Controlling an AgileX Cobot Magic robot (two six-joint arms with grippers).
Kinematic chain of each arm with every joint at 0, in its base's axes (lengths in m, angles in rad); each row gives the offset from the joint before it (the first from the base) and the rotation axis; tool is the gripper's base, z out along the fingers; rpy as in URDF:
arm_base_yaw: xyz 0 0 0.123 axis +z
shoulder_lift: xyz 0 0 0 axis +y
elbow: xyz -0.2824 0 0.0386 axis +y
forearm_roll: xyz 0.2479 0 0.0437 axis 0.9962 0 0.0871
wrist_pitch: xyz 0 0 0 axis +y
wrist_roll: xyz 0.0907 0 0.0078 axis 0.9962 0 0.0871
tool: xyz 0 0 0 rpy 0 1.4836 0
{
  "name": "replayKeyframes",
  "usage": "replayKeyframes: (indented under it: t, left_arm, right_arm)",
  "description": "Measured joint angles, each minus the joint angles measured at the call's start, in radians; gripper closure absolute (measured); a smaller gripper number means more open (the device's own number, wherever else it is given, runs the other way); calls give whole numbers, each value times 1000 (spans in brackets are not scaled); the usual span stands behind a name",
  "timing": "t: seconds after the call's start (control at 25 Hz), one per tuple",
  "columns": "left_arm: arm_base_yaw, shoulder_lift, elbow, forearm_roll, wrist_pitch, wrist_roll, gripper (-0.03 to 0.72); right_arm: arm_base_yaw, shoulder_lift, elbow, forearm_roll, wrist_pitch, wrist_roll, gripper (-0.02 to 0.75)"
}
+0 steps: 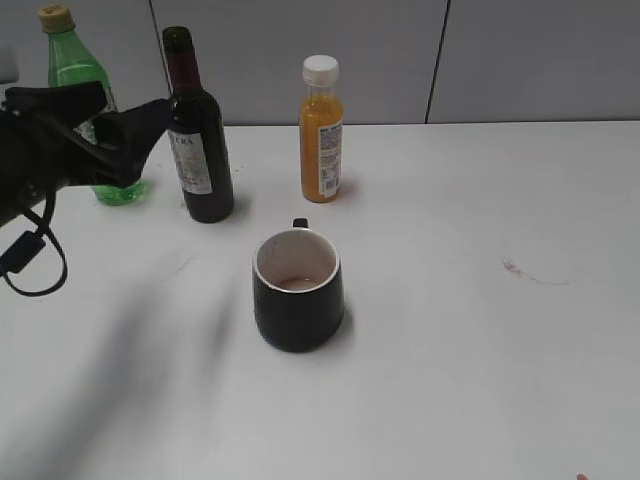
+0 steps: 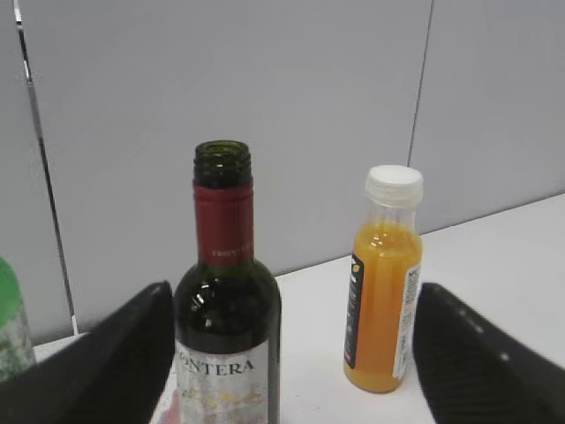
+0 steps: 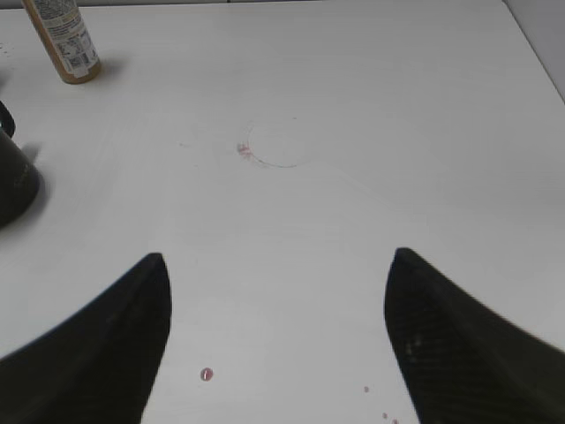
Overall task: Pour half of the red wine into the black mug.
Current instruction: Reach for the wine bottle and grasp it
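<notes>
The red wine is in a dark green bottle with a red collar and a white label. It stands uncapped and upright at the back left of the table. My left gripper is open left of the bottle, and its fingertips are still well short of the glass. In the left wrist view the bottle stands beyond the left finger of the open left gripper, and nothing is gripped. The black mug sits upright at the table's middle, its white inside showing a faint pinkish bottom. My right gripper hovers open over bare table, with the mug at its far left.
An orange juice bottle with a white cap stands right of the wine. A light green plastic bottle stands behind my left gripper. A faint red ring stain and small red droplets mark the white table.
</notes>
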Motion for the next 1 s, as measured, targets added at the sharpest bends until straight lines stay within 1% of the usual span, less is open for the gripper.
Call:
replayKeyframes:
  t: [0.12, 0.32, 0.44, 0.52, 0.64, 1.0]
  left_arm:
    - [0, 66, -2, -30, -61, 0, 63]
    - [0, 154, -29, -59, -67, 0, 59]
    - [0, 209, -78, -59, -35, 0, 13]
    - [0, 249, -120, -59, -3, 0, 2]
    - [0, 308, -176, -60, 38, 0, -3]
    - [0, 471, -331, -61, 49, 0, -4]
  right_arm:
    - [0, 0, 0, 0, 0, 0, 165]
    - [0, 0, 0, 0, 0, 1, 165]
    - [0, 0, 0, 0, 0, 1, 165]
    - [0, 0, 0, 0, 0, 1, 165]
    - [0, 0, 0, 0, 0, 1, 165]
    - [0, 0, 0, 0, -1, 1, 165]
